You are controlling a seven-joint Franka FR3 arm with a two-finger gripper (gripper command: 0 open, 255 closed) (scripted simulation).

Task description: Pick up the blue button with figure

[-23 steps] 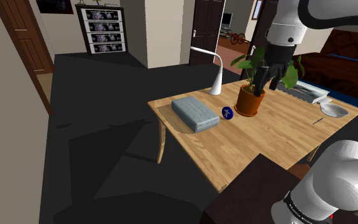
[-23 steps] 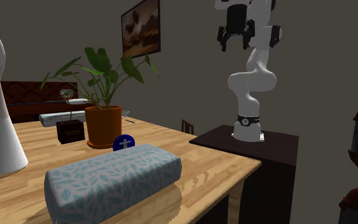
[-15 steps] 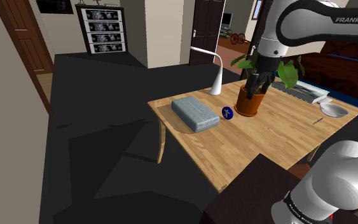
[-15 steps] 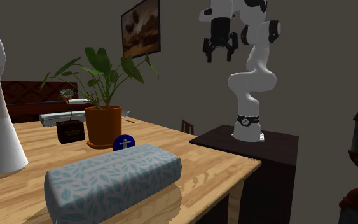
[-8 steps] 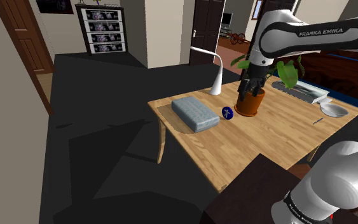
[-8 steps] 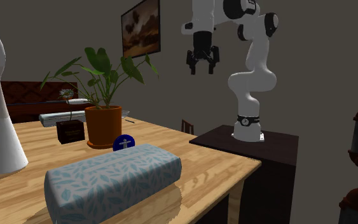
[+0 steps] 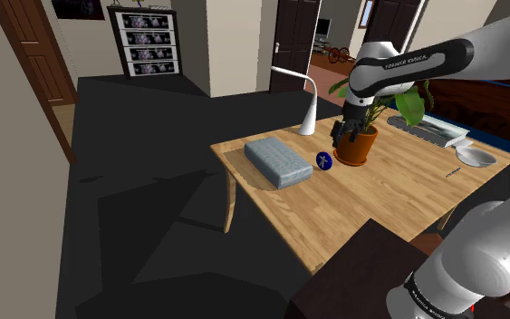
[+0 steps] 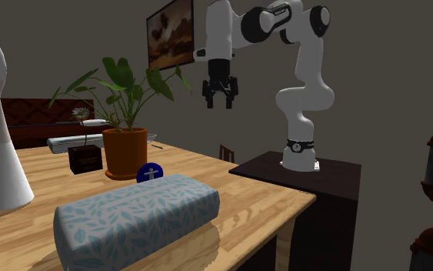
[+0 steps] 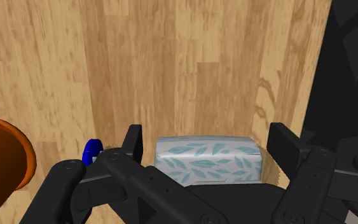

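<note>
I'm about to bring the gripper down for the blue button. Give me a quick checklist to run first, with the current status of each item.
1. Gripper open: ok, the fingers stand apart.
2. Gripper empty: ok, nothing is clasped.
3. Blue button in sight on the table: ok.
4. Gripper centred over the button: not ok. In the wrist view the leaf-patterned block lies between the fingers and the button sits outside one finger.
5. Room for the fingers between the block and the orange pot: cannot tell.
6. Gripper above the button and the block: ok, it hangs high in the second exterior view.
</note>
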